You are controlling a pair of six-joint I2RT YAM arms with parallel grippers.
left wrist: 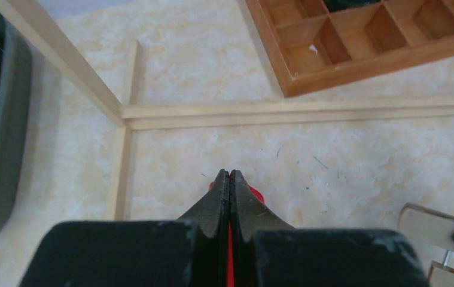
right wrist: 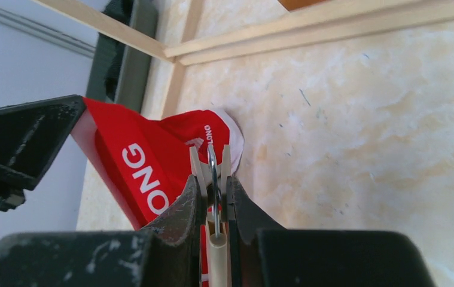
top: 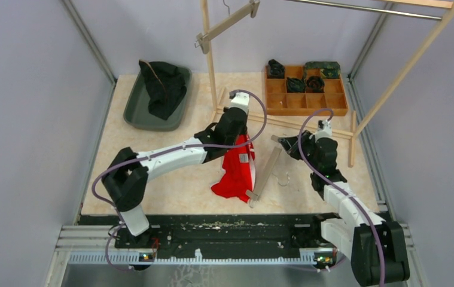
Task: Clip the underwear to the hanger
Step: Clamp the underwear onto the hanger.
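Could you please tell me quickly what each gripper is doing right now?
Left gripper: closed on the red underwear.
Right gripper: closed on the hanger's clip.

Gray tray (top: 133, 110) far left on the beige table (top: 164, 191), black cloth (top: 163, 88) piled in it and draped over its far rim. Wooden divider box (top: 305, 111) far right, dark rolled cloths (top: 296, 84) in its far cells, near cells bare. Wooden rack (top: 211, 72) stands in front of the divider box, metal rod (top: 362, 8) on top.
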